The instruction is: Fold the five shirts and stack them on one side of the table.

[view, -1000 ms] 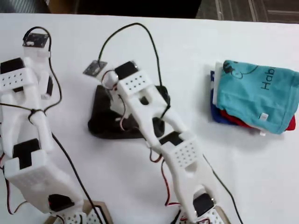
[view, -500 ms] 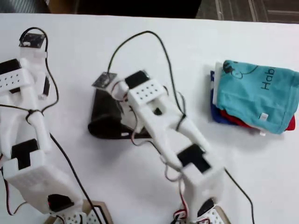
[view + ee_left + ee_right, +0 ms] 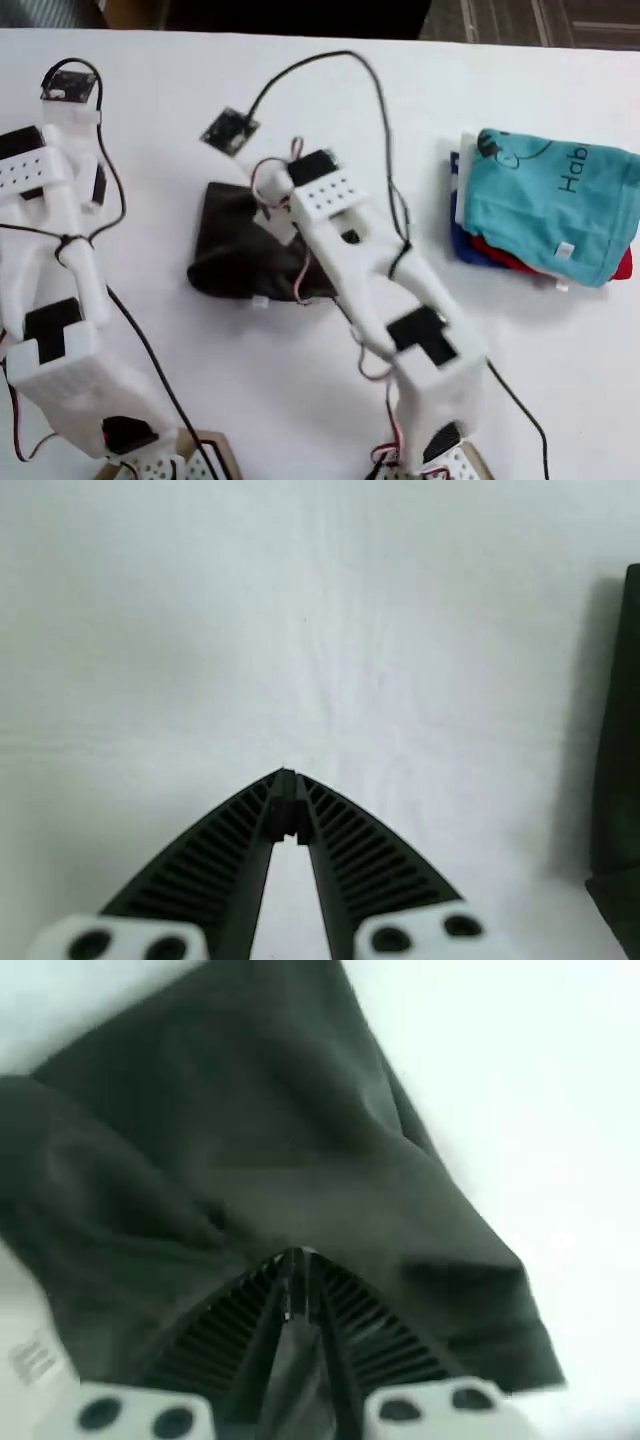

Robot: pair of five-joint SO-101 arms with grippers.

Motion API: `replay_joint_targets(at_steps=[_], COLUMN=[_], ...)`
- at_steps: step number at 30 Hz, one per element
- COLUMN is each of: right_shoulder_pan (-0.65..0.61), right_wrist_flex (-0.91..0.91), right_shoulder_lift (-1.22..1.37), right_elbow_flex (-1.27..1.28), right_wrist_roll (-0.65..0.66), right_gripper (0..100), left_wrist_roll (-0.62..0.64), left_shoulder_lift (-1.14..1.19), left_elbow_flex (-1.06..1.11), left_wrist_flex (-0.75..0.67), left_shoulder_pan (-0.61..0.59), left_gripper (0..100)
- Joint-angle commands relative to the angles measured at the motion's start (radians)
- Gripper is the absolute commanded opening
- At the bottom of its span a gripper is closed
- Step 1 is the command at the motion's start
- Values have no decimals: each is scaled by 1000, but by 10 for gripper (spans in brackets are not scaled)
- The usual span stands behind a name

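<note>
We saw the right gripper (image 3: 297,1265) with its fingers pinched together on nothing, above the dark shirt (image 3: 250,1130). The shirt lay crumpled near the middle of the white table (image 3: 160,130), partly under the right arm (image 3: 350,250). The left gripper (image 3: 286,802) had its fingers closed on nothing, above bare tabletop, with the dark shirt's edge off to one side. A stack of folded shirts (image 3: 545,205), teal on top over red, white and blue, sat well apart at the table's right side.
</note>
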Motion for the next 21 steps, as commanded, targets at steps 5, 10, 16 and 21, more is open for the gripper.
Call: replay_joint_targets(at_steps=[5,10,16,21], right_shoulder_pan=[39,38,47,39], right_wrist_flex=[143,283,348,355], right_shoulder_lift=[139,150,139,93], right_elbow_flex=[-236,-272,-190,-89], right_wrist_roll=[2,44,94,100], right_gripper=[22,22,22,22], left_wrist_roll=[-11,-11,-11,-11], left_shoulder_lift=[-6,-6,-6,-6], left_elbow_flex=[-8,-13,-13,-13], left_wrist_flex=[-15,-15,-15,-15], left_shoulder_pan=[-5,-5,-5,-5], left_gripper=[27,27,27,27])
